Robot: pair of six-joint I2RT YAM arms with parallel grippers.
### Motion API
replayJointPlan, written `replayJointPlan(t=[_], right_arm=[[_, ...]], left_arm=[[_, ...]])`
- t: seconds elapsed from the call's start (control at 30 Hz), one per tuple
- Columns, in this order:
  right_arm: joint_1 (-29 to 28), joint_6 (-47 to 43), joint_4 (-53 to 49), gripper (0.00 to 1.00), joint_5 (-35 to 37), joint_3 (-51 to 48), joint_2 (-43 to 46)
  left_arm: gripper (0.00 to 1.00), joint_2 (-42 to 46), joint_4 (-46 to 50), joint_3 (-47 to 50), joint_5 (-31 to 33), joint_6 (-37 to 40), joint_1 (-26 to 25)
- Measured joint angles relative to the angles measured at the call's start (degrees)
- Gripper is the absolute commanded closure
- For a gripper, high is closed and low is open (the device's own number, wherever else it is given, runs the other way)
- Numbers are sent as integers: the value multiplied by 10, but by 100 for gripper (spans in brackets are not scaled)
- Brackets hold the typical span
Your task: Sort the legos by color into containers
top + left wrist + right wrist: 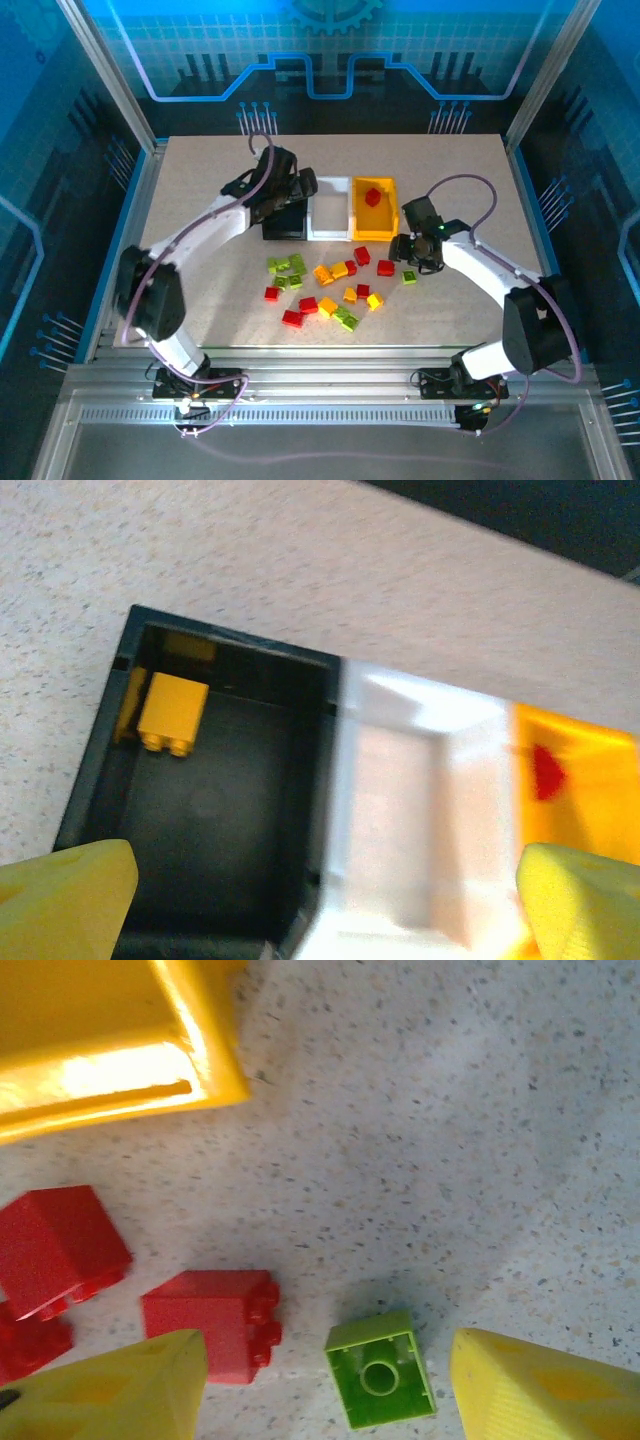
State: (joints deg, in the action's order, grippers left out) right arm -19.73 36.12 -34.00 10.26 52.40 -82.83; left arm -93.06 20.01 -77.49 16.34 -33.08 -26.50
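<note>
The left arm [200,238] and right arm [482,262] are showing white links between black joints. Purple cables [468,179] are looping along both, and the fingers [62,888] are wearing yellow covers.

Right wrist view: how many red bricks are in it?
3. The top red brick lies left, below the yellow bin; the middle red brick lies left of the green brick; the edge red brick is cut off at the left border. The right hand may hide more.

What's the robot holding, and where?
Nothing is held. The left end effector hangs open above the black bin, the right end effector above a green lego.
</note>
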Motion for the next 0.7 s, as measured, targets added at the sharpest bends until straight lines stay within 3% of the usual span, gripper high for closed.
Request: replayJointPlan(t=[0.27,0.47,0.7], right_arm=[[2,12,0,39,16,-45,-27],[3,12,7,44,16,-46,-66],[3,14,17,62,16,-43,-82]], left_arm=[[1,198,-45,176,-19,-22,-40],[1,253,-44,269,-25,-50,-41],[1,287,-43,332,-25,-82,-41]])
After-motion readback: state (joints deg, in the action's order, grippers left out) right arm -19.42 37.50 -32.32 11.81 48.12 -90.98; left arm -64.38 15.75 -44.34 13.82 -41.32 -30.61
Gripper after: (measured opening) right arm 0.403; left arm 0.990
